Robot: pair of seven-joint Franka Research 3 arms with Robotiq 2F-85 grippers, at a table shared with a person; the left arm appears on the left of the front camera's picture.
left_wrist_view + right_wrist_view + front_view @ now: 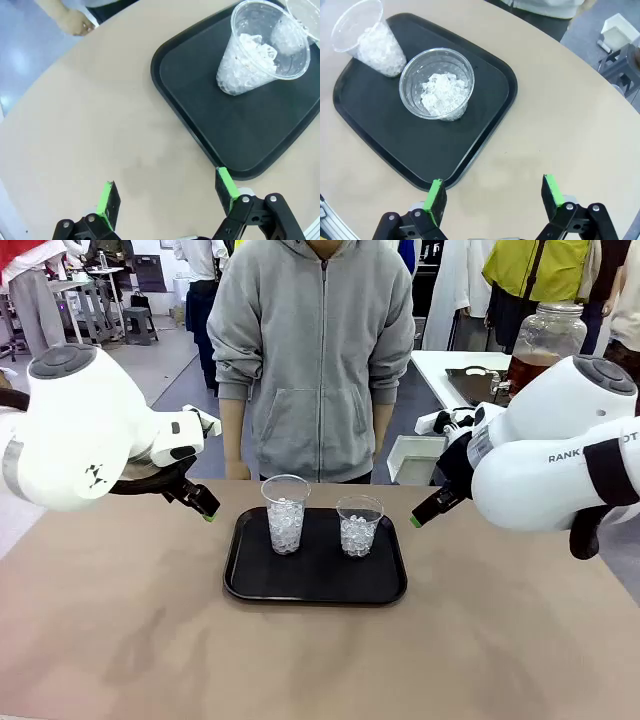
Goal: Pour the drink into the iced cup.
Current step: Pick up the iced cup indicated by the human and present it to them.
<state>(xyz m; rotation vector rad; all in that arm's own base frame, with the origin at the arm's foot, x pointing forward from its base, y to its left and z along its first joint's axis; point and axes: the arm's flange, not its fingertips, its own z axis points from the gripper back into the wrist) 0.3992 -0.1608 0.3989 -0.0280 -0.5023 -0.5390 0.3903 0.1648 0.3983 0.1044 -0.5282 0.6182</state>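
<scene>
Black rounded tray (300,578) between the spread, empty left pincer (165,189) and right pincer (493,190) holds a tall cup (286,515) and short cup (359,527), clear plastic, with ice (442,92).

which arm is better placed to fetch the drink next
Right, probably. The jar of amber drink stands on the side table at the robot's far right. The right gripper hangs open and empty on that side of the tray; the left gripper, also open, is across the tray from it.
</scene>
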